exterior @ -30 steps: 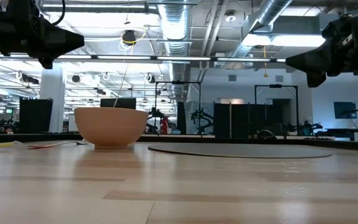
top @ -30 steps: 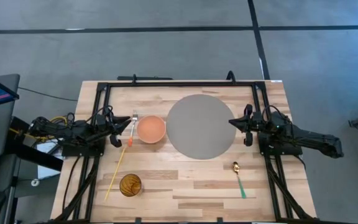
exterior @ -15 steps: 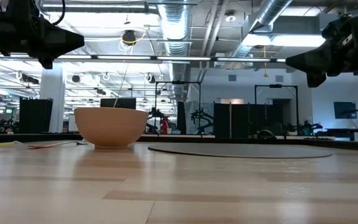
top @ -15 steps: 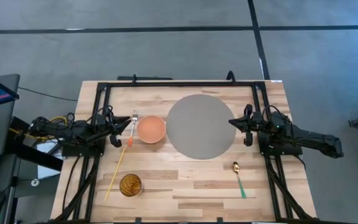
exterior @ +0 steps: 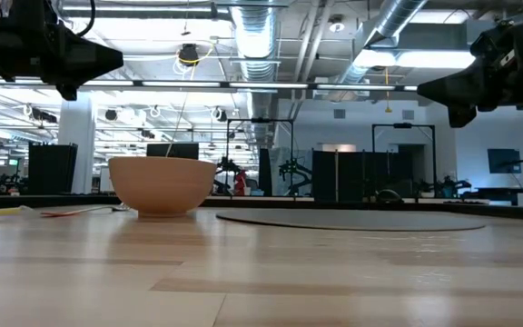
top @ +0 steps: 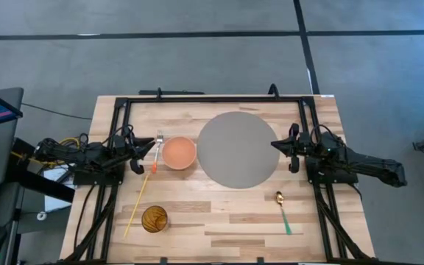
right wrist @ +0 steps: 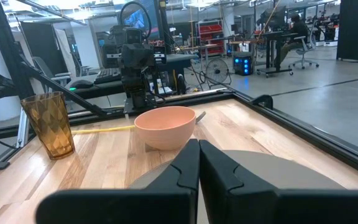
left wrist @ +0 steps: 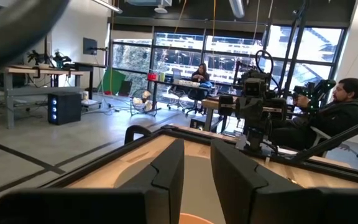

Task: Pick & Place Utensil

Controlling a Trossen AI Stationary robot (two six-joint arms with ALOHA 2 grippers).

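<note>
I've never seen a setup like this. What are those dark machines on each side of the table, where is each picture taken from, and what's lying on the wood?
They are two robot arms. One picture looks straight down, one sits level with the tabletop, and two come from cameras on the arms' wrists.

The left tool waits raised beside the orange bowl, its fingers slightly apart. The right tool waits at the far edge of the round grey mat, fingers pressed together. Neither holds anything.

On the wooden table also lie a fork next to the bowl, a yellow stick, an amber cup and a spoon with a green handle. People sit at desks in the room behind.
</note>
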